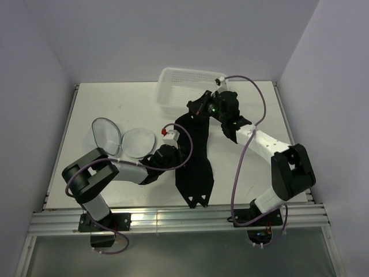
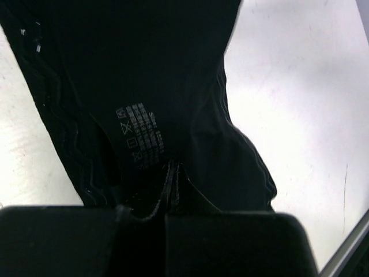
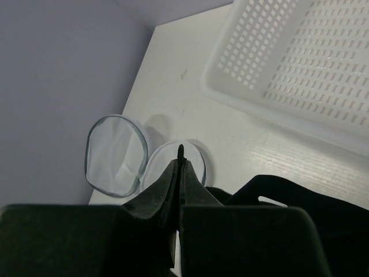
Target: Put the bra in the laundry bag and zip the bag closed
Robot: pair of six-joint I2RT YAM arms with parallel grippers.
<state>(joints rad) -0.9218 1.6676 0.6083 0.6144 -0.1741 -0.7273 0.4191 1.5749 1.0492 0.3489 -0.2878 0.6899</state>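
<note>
white table (image 1: 104,98), plain pale lavender walls (image 1: 173,34) on three sides, aluminium rail (image 1: 184,220) along near edge

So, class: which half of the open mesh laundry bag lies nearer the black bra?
The right-hand half in the top view, beside the left gripper and the bra; the other half sits farther left.

A white perforated plastic basket (image 1: 180,86) sits at the upper middle of the overhead frame, on a white table (image 1: 104,98). Pale lilac walls (image 1: 173,29) fill the frame's top and sides.
</note>
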